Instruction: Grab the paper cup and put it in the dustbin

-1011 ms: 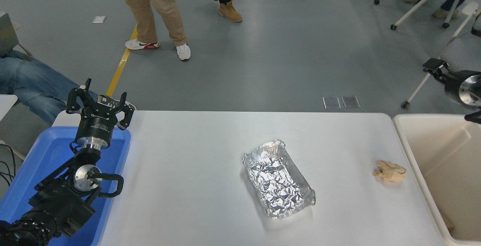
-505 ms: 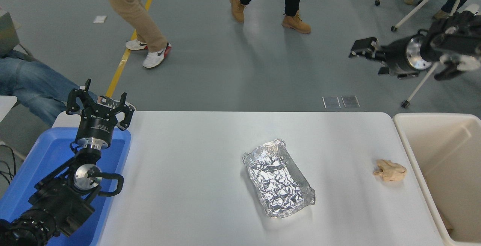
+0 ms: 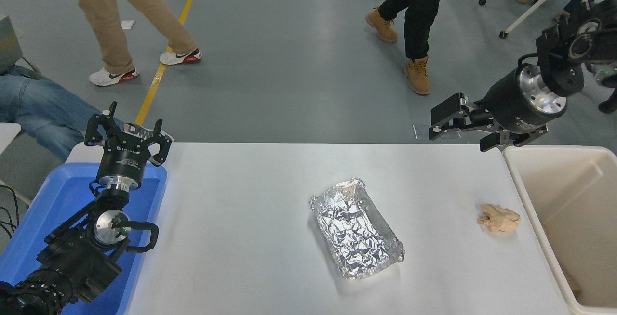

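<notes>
1. Cup: no cup shows on the table, in either gripper, or in the visible part of the bin; I cannot tell where it is.
2. The bin, cream with a thick rim, stands against the table's right end; its right wall and lower right part are cut off by the picture's edge.
3. The right arm enters from the upper right edge and reaches toward the left, held above the table's far right corner, beside the bin's far left corner.
4. The right gripper points mostly down, over the table's far edge, with its fingers spread apart and nothing between them.
5. The left arm is parked at the lower left over a blue tray.
6. The left gripper points away from the camera, its fingers spread and holding nothing.
7. A crumpled foil tray lies near the middle of the table, set at a slant.
8. A tan paper ball lies near the right end, close to the bin's wall but apart from it, below the right gripper in the picture.
9. Beyond the table, two people walk on the grey floor; a third person's legs in jeans show at the left edge; a wheeled chair stands at the upper right.
</notes>
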